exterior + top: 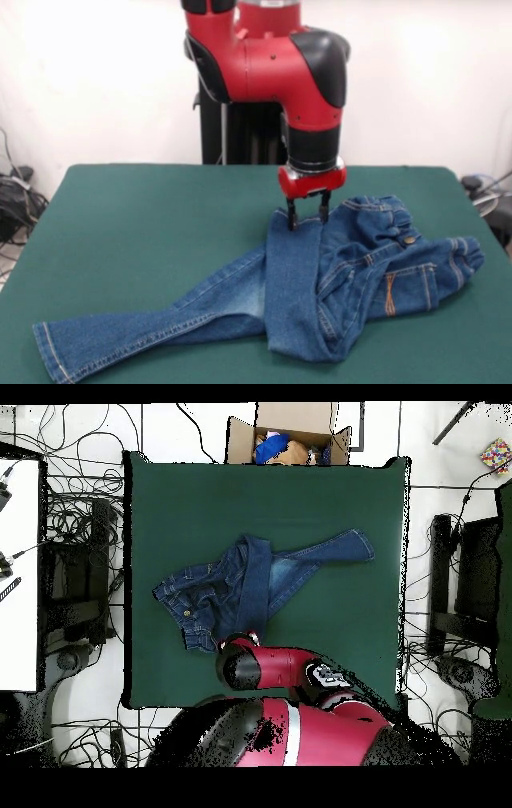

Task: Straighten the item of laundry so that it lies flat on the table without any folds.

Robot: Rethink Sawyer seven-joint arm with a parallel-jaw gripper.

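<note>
The blue denim jeans point(320, 280) lie crumpled at the right middle of the dark green table point(144, 232). One leg stretches flat toward the front left. The other leg is folded back over the body, with its hem pointing at the robot. The gathered waistband is bunched at the right. My gripper point(308, 218) hangs straight down at that folded leg's hem, fingers apart, tips at the cloth on either side of the hem's edge. In the overhead view the jeans point(250, 579) lie left of the middle of the table point(330, 504), and the arm hides the gripper.
An open cardboard box point(290, 439) with coloured things in it stands beyond the table's far edge in the overhead view. Cables and equipment lie on the floor on both sides. Bare green table surrounds the jeans, widest at the left in the front view.
</note>
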